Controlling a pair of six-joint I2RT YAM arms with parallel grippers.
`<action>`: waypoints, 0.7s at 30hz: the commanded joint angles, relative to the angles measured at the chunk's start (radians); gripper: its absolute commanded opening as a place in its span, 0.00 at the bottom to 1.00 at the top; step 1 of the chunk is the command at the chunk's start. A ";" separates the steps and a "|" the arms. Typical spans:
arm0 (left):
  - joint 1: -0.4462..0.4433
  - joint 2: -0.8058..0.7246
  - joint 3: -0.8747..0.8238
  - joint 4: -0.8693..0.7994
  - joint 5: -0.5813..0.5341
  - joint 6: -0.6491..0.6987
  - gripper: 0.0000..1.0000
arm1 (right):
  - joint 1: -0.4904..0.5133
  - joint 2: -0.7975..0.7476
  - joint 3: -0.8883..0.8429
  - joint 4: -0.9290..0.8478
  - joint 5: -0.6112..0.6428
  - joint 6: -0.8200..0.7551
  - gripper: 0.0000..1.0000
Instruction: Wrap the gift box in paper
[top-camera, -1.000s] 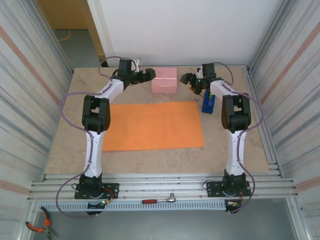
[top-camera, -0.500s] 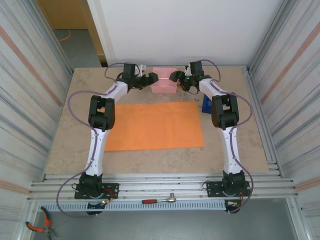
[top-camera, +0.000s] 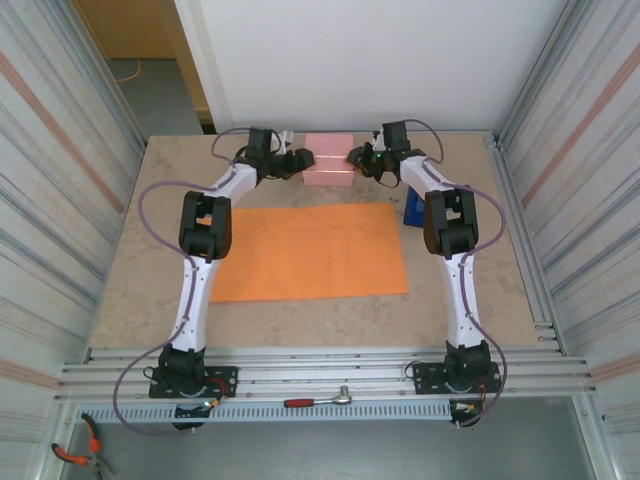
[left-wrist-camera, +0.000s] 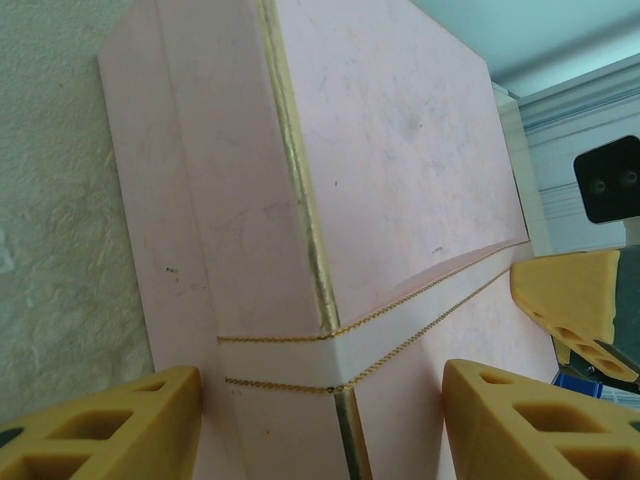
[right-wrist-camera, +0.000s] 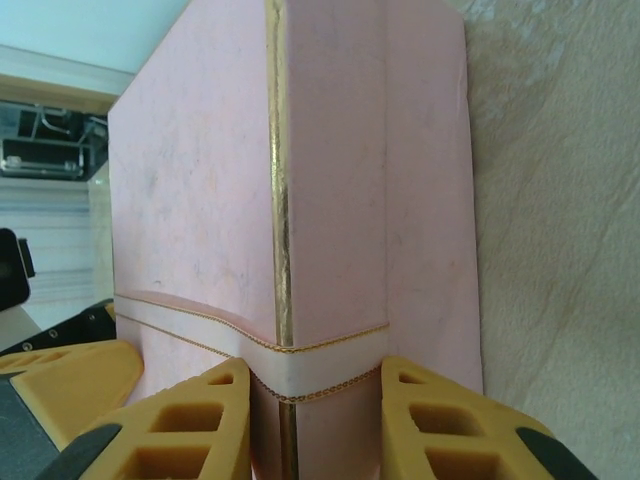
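Observation:
The pale pink gift box (top-camera: 329, 160) with a white gold-edged ribbon lies at the back of the table, beyond the orange paper (top-camera: 310, 250), which lies flat. My left gripper (top-camera: 302, 161) is at the box's left end. In the left wrist view its jaws (left-wrist-camera: 322, 400) straddle the box (left-wrist-camera: 400, 150), standing apart with room on the lid side. My right gripper (top-camera: 356, 160) is at the right end. There its fingers (right-wrist-camera: 315, 390) press on the box (right-wrist-camera: 330, 180) at the ribbon, one on the lid, one low on the side wall.
A blue tape dispenser (top-camera: 414, 206) stands right of the paper, close under the right arm. The white back wall runs just behind the box. Corrugated walls close both sides. A wrench (top-camera: 318, 400) and pliers (top-camera: 75, 452) lie by the front rails.
Both arms have swung inward to the box's two ends. Both pairs of jaws have narrowed, and the right pair has closed onto the box.

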 joint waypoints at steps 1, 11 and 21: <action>-0.053 -0.155 -0.063 0.023 0.097 0.020 0.63 | 0.069 -0.109 -0.054 -0.016 -0.051 -0.007 0.24; -0.091 -0.546 -0.449 0.088 0.064 0.054 0.63 | 0.166 -0.436 -0.424 0.072 0.019 -0.010 0.26; -0.185 -0.963 -0.917 0.117 -0.052 0.074 0.63 | 0.317 -0.738 -0.785 0.124 0.164 0.002 0.27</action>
